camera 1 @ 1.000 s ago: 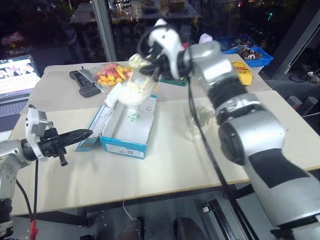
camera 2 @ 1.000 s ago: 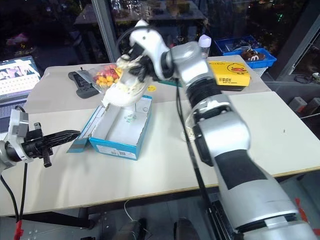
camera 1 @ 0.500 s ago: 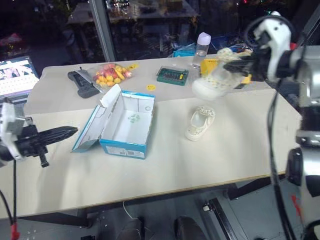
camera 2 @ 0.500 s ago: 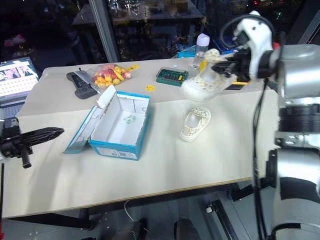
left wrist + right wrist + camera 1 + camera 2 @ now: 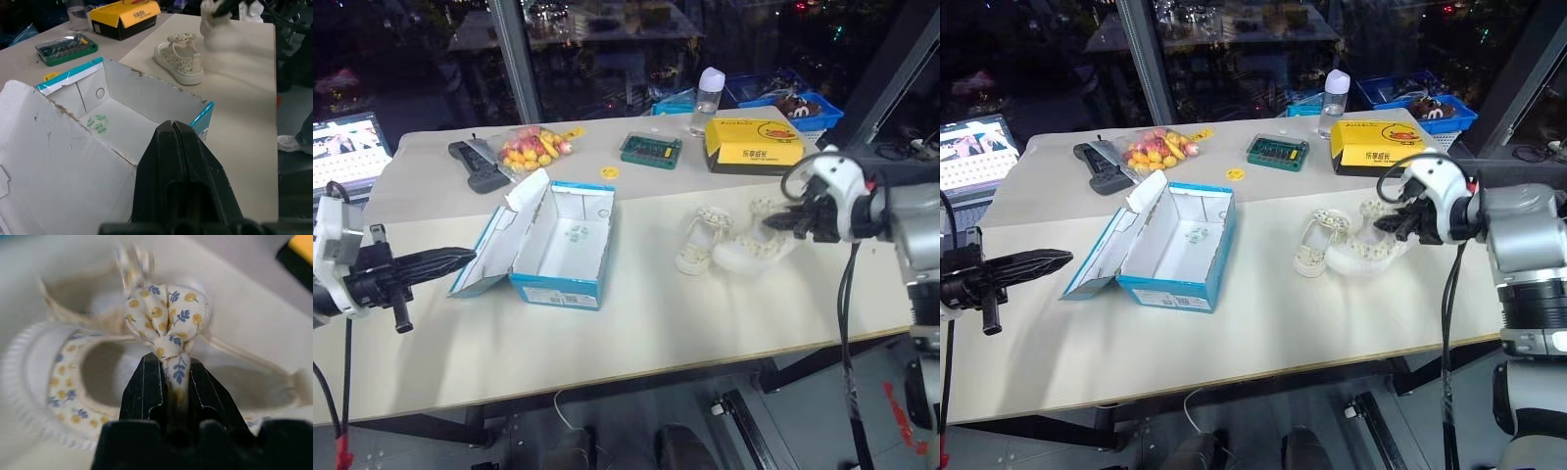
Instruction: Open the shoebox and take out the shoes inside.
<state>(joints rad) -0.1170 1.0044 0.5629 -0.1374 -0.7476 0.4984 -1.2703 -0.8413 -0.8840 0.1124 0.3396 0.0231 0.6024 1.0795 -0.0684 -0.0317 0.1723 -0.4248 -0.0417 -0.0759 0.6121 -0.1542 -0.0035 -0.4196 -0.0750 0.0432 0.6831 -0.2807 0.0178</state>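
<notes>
Right claw (image 5: 1393, 223) is clamped on the bow of the second shoe (image 5: 1361, 253), low at the worktop (image 5: 636, 323), just beside the first shoe (image 5: 700, 241) already lying there. Whether the held shoe's sole touches the worktop can't be told.

Risks: grip is only on the soft fabric bow (image 5: 168, 316), so the shoe may swing or tip on release. It may also bump the first shoe, since the two are nearly touching. If the bow snags between the fingers (image 5: 146, 391), the shoe would drag along when the arm pulls away.

Left claw (image 5: 445, 261) is shut on nothing, hovering just off the open lid of the shoebox (image 5: 563, 245); a stray sweep could knock the lid or shove the box.

Containers: the blue shoebox sits open, its white inside holding only a small green mark, with no shoes. The yellow box (image 5: 752, 143) is closed behind. A clear bag (image 5: 530, 147) holds yellow and red pieces. A blue bin (image 5: 793, 106) at the far edge holds dark items, unclear.
</notes>
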